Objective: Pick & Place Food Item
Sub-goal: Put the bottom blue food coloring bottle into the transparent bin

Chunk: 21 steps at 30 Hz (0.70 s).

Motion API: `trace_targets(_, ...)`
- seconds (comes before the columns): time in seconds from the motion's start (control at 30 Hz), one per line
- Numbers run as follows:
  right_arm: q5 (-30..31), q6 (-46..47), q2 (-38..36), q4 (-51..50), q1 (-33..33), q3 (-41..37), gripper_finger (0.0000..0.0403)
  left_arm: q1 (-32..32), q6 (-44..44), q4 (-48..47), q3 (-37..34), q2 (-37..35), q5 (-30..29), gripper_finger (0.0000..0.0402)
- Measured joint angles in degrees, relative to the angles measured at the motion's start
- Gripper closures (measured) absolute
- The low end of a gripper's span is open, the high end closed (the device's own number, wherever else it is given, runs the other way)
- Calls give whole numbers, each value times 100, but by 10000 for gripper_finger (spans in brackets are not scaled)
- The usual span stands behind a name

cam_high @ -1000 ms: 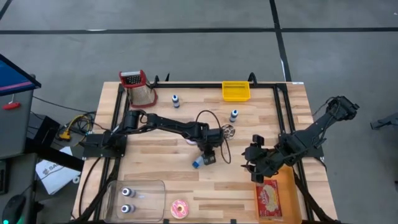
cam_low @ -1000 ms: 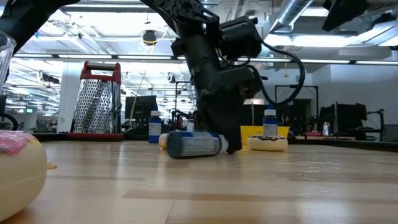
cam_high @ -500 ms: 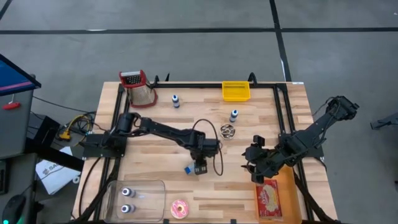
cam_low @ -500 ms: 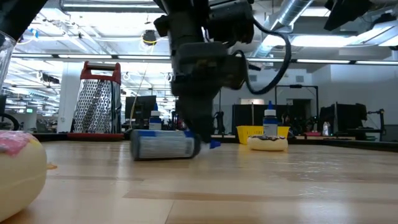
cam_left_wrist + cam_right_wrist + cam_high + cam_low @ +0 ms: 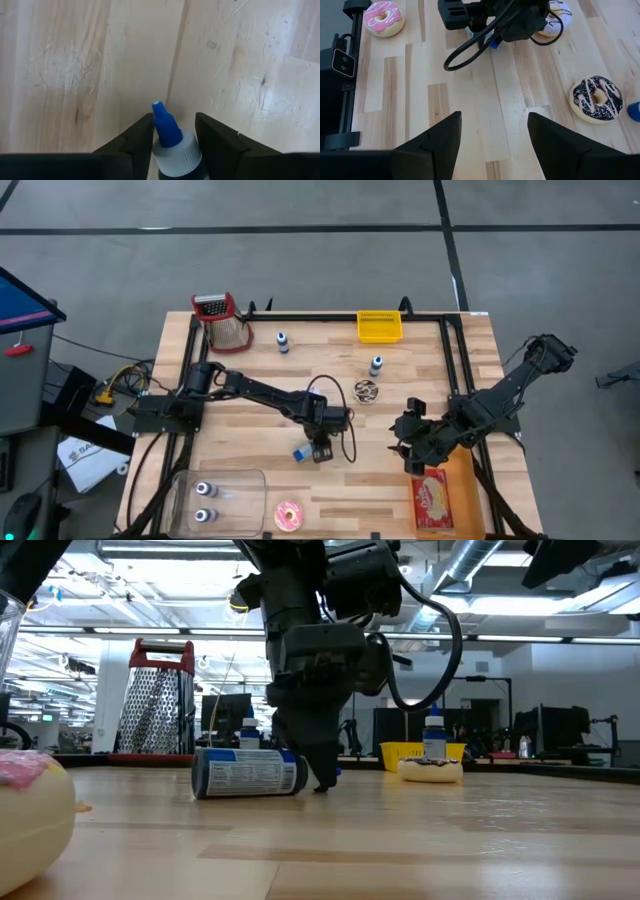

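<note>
A small bottle [image 5: 248,772] with a white cap and a blue nozzle lies on its side mid-table. My left gripper [image 5: 318,448] reaches down at its cap end and is shut on it. A pink-iced donut [image 5: 288,515] sits at the near edge. A chocolate donut [image 5: 367,390] lies just beyond the left arm. A white-iced donut [image 5: 560,10] shows behind the left gripper. My right gripper [image 5: 492,145] hovers open above the table's right side, holding nothing. My left gripper pinches the bottle's white cap [image 5: 175,150] between its two fingers, just behind the blue nozzle [image 5: 164,125]. The fingers come steeply from above and lie across the bottle. The bottle lies flat with its side [image 5: 250,780] on the table, its body reaching left of the fingers.
A clear tub [image 5: 215,495] with two bottles stands near left. An orange tray [image 5: 462,480] with a red food packet [image 5: 432,502] is near right. A grater [image 5: 225,320], two upright bottles [image 5: 282,340] [image 5: 376,365] and a yellow basket [image 5: 380,327] line the far side.
My left gripper has moved toward the table's near-left, dragging the bottle along the tabletop. The bottle stayed lying down and has swung about, so its labelled side now faces the low camera.
</note>
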Motion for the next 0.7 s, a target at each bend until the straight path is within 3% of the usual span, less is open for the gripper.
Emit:
trace_targets(0.2, 0, 0, 0, 2, 0, 0, 182, 25, -53, 41, -4, 4, -11, 310)
trace_targets(0.47, 0, -1, 1, 6, 0, 0, 182, 30, 170, 252, -35, -120, -52, 318)
trace_targets(0.7, 0, 0, 0, 12, 0, 0, 182, 29, 305, 291, -16, -707, -120, 396)
